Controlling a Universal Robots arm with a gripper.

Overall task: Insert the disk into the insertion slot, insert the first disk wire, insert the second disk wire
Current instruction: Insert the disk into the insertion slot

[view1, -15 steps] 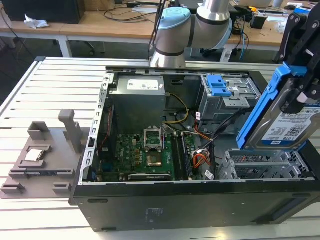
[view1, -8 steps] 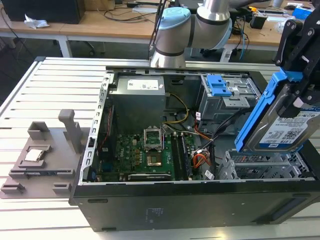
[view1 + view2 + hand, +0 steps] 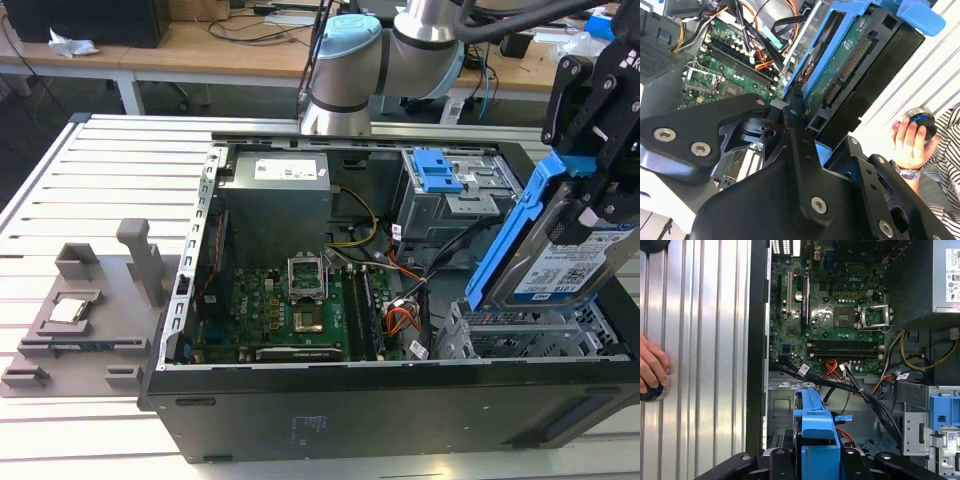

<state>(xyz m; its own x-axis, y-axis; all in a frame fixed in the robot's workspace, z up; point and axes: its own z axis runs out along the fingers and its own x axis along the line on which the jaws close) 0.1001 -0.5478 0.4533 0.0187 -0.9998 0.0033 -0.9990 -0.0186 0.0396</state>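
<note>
So, the disk (image 3: pixel 558 262) hangs in the air at the exterior view's right, above the open PC case (image 3: pixel 330 400). It's not yet in the insertion slot (image 3: pixel 520 335), the low silver perforated cage just under its lower end. Long axis is steeply tilted: lower end points down twd the slot & the case's inside, upper end rises to the gripper (image 3: pixel 588 190). Label side is turned twd the exterior camera, w/ the blue frame edge on the exterior view's left. The second wrist view shows the disk's green circuit-board side (image 3: pixel 840 65). The black fingers (image 3: pixel 796 135) are clamped on the disk's upper end, one each side of the blue frame. The arm (image 3: pixel 345 60) stands at the far side of the case, joints above the back wall, wrist coming down at the far right. In the first wrist view the disk (image 3: pixel 815 427) sticks out from betw. the fingers. Black cables (image 3: pixel 860 390) lie just beyond it & the motherboard (image 3: pixel 840 315) further on. A person's hand (image 3: pixel 650 367) rests on a round knob (image 3: pixel 652 391) on the slatted table (image 3: pixel 100 200), outside the case wall.
</note>
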